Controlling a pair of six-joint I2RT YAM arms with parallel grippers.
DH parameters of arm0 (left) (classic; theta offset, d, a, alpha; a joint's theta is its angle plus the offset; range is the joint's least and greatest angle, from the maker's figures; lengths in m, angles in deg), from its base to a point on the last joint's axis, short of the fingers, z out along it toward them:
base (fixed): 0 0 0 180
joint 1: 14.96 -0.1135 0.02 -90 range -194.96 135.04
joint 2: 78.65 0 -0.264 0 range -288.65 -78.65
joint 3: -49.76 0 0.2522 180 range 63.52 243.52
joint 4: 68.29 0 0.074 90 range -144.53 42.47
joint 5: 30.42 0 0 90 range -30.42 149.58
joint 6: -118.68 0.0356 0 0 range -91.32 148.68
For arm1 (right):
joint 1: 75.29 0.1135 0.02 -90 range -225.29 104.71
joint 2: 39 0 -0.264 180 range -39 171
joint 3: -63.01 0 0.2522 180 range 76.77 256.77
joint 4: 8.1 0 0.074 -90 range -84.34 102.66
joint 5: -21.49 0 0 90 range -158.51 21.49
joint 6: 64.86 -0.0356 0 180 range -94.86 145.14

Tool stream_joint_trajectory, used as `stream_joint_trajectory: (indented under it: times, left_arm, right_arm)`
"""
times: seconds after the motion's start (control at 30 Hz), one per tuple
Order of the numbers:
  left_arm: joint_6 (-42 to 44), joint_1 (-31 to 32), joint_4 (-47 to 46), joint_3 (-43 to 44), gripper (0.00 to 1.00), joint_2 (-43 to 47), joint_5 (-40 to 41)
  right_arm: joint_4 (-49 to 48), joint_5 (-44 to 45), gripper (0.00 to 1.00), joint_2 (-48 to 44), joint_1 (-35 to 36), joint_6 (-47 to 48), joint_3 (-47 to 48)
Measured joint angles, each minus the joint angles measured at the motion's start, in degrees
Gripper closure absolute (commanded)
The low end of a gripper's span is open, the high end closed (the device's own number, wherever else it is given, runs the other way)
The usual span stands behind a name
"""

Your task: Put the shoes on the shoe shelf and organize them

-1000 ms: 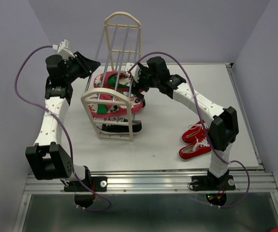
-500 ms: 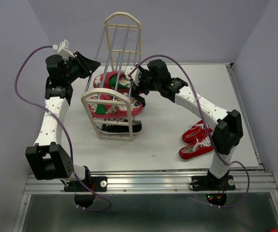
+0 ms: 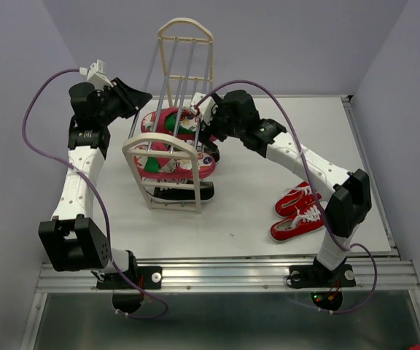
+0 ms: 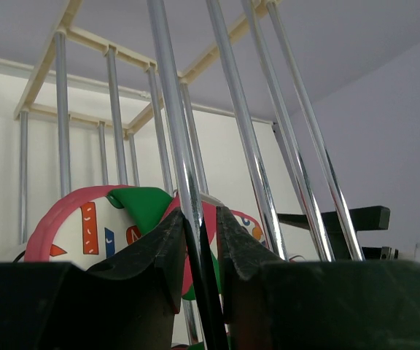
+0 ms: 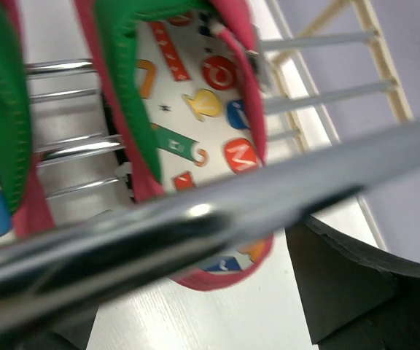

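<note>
The cream shoe shelf (image 3: 168,145) stands left of centre. Two pink patterned flip-flops (image 3: 168,117) lie on its middle rods, and the black sneakers (image 3: 185,192) sit on its bottom tier. Two red sneakers (image 3: 296,213) lie on the table at the right. My left gripper (image 3: 134,99) is shut on a shelf rod (image 4: 179,146) at the shelf's left side, with a flip-flop (image 4: 86,226) behind it. My right gripper (image 3: 205,125) is open at the shelf's right side, over the flip-flops (image 5: 195,95), with a rod (image 5: 195,226) crossing between its fingers.
The shelf's far arched frame (image 3: 186,33) rises at the back. Purple walls close in the table on three sides. A metal rail (image 3: 224,275) runs along the near edge by the arm bases.
My right arm's elbow has swung out to the right and lower, while its gripper stays at the flip-flop tier. The left arm has not moved.
</note>
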Motion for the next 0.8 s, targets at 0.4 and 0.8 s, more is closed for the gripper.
stream_joint_trajectory:
  times: [0.4,0.8]
  left_arm:
    - [-0.09,0.04,0.09,-0.20,0.84,0.42,0.37]
    - [0.20,0.09,0.46,-0.28,0.84,0.76,0.90]
  right_arm:
    - [-1.86,27.74,0.00,-14.25,0.22,-18.16,-14.32]
    - [15.93,49.11,0.00,-31.65,-8.72,-65.16,-32.94]
